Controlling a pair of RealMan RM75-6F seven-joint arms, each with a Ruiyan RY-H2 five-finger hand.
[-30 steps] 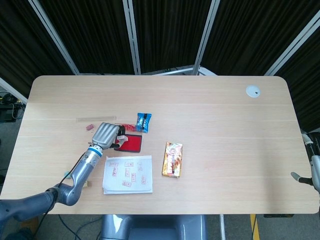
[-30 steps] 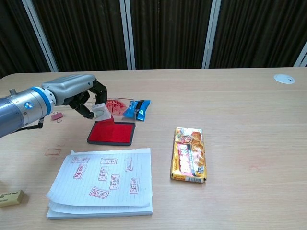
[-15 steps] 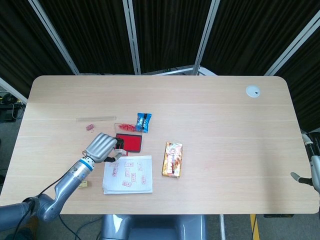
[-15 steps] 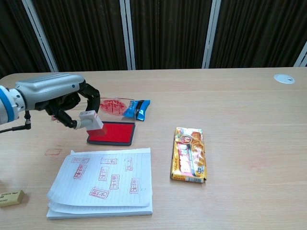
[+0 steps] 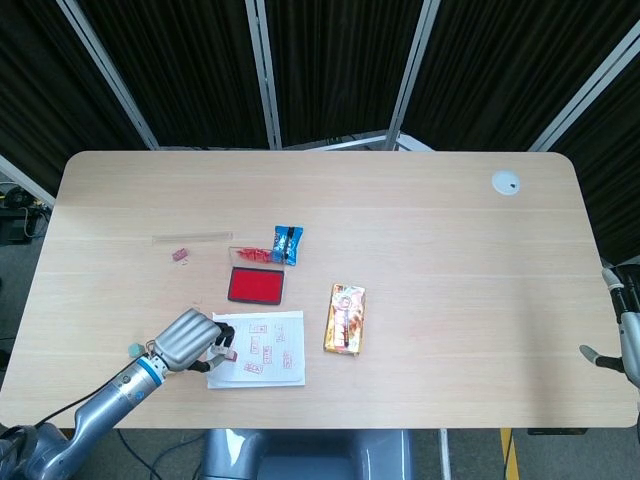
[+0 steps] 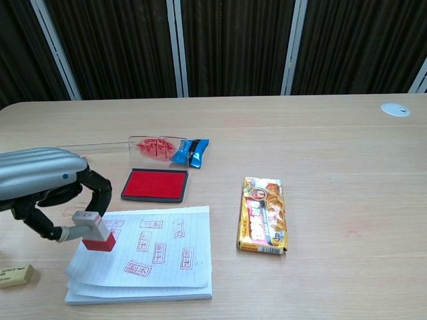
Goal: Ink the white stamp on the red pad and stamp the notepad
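My left hand point(image 6: 40, 190) point(image 5: 186, 340) holds the white stamp point(image 6: 93, 231), whose red inked base hangs just over the left edge of the notepad point(image 6: 163, 257) point(image 5: 270, 350). The notepad's top sheet bears several red stamp marks. The red ink pad point(image 6: 155, 185) point(image 5: 256, 285) lies uncovered just beyond the notepad. In the head view the stamp shows at the fingertips. Only a small part of my right hand point(image 5: 615, 335) shows at the head view's right edge, off the table; how its fingers lie is unclear.
A yellow snack box point(image 6: 264, 213) lies right of the notepad. A blue packet point(image 6: 191, 152) and the pad's clear lid, stained red, sit behind the ink pad. An eraser point(image 6: 15, 275) lies at the near left. A white disc point(image 6: 395, 109) is far right.
My left hand has carried the stamp from the ink pad toward me, down to the notepad's left edge. The ink pad is now uncovered.
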